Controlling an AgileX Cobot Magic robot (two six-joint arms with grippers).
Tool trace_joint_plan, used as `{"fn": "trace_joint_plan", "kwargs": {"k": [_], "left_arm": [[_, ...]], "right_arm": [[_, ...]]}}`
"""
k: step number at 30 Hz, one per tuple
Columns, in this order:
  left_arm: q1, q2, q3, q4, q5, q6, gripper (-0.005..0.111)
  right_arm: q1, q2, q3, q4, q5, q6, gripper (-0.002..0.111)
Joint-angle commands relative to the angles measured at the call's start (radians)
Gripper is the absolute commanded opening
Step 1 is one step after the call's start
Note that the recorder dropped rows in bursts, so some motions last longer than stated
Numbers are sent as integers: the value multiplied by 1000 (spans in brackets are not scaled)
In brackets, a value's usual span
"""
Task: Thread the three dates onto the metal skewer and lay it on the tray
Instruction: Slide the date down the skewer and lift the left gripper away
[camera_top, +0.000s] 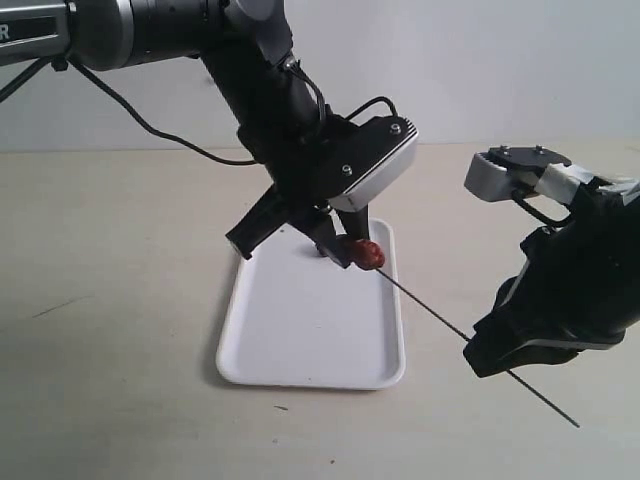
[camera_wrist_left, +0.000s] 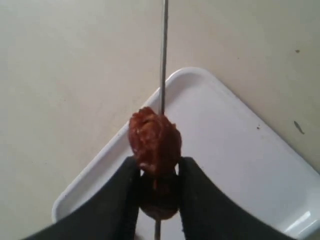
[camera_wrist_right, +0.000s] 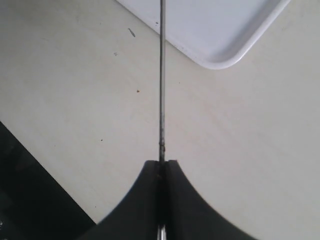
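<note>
The metal skewer (camera_top: 430, 310) slants above the table from the dates down to the right. My right gripper (camera_top: 480, 352) is shut on its lower part; in the right wrist view the rod (camera_wrist_right: 161, 75) leaves the closed gripper (camera_wrist_right: 161, 164). My left gripper (camera_top: 350, 255) hangs over the white tray (camera_top: 300, 330) and is opening around a dark date (camera_wrist_left: 159, 197). The skewer (camera_wrist_left: 163, 50) runs through that date, and a second reddish date (camera_wrist_left: 155, 137) sits on the rod just in front of the fingertips. A third date shows partly on the tray, behind my left gripper's fingers.
The tray (camera_wrist_left: 240, 145) lies flat on a beige table, its corner (camera_wrist_right: 220, 30) also visible under the skewer. The left arm's black cable (camera_top: 150, 125) trails behind. Small dark specks mark the table near the tray's front edge (camera_top: 282, 407).
</note>
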Motion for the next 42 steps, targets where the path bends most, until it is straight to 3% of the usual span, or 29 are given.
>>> {"fn": "trace_joint_plan", "kwargs": {"k": [1,5,11,21,27,31,37,39,42], "left_arm": [[-5,-15,2,-50,9,-83,45],[-3,-28,2,-72,9,-155,55],[-1,-57,2,-75,8,-185,55],[2,-111,2,-67,3,-406,55],[2,-185,2,-53,-105,-595,55],[7,-242,2,14,-218,-820,51],[31,-265,2,269,-300,-1281,25],[43,-255,2,325,-303,-1402,26],[68,-228,2,370,-292,-1524,38]], "right_arm": [[-5,3,-11,13,5,-14,0],[-5,3,-11,13,7,-14,0],[-5,3,-11,3,-22,-9,0],[-5,3,-8,-46,-42,45,0],[-5,-42,49,-155,-92,127,0],[-5,-115,71,-161,-98,153,0],[-5,-261,71,-310,-14,298,0],[-5,-306,71,-363,25,332,0],[-5,-366,71,-435,83,389,0]]}}
